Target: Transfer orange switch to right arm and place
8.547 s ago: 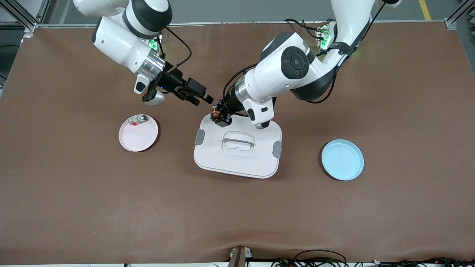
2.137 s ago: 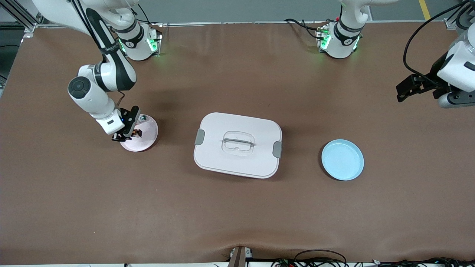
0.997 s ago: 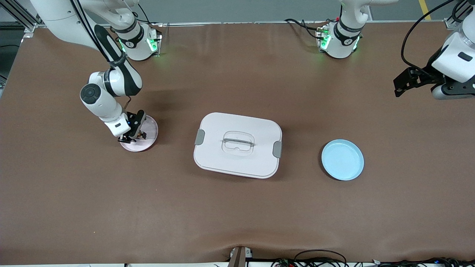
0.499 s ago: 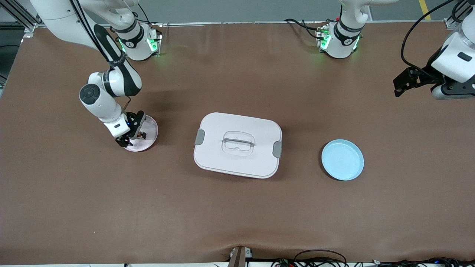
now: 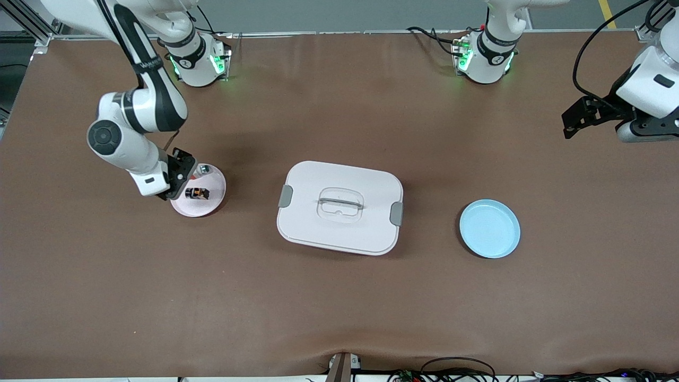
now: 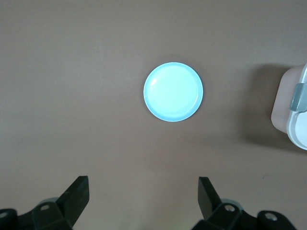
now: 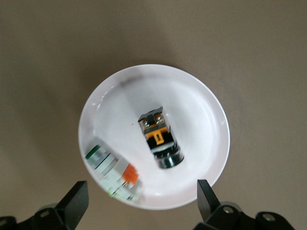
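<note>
The orange switch (image 5: 197,192) (image 7: 160,139) is lying on its side in the pink plate (image 5: 212,204) (image 7: 201,115), toward the right arm's end of the table, with nothing gripping it. A pale silvery part (image 5: 203,170) (image 7: 112,173) with a red-orange spot is sitting in the same plate, farther from the front camera than the switch, close by it but not touching. The right gripper (image 5: 176,178) (image 7: 139,203) is hovering over the plate's edge, jaws spread wide, holding nothing. A white lidded box (image 5: 339,207) is sitting mid-table, and a blue plate (image 5: 489,228) (image 6: 173,92) is lying toward the left arm's end. The left gripper (image 5: 575,121) (image 6: 141,201) is waiting in the air over bare table at that end, fingers wide apart and grasping nothing.
</note>
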